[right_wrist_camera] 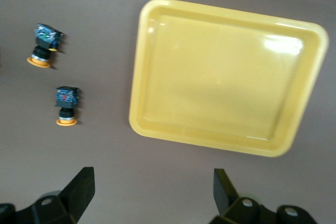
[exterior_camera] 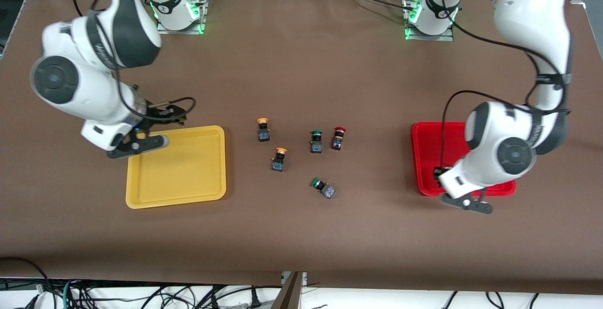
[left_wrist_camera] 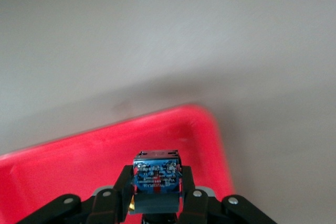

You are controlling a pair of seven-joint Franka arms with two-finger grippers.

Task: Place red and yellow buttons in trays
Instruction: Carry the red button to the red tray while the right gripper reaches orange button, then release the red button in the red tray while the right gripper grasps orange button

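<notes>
My left claw (left_wrist_camera: pixel 156 203) pinches a button (left_wrist_camera: pixel 156 176) over the red tray (left_wrist_camera: pixel 63 166), lower right, ready to drop it; my right claw (right_wrist_camera: pixel 152 192) moves spread above the table beside the yellow tray (right_wrist_camera: pixel 157 129).

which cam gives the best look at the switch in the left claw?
Left wrist view: the switch fills the foreground, pinched between the left claw's fingers over the red tray. Only its blue-labelled body shows, so its cap colour can't be told. In the front view the arm hides it. The right wrist view doesn't include it.
</notes>
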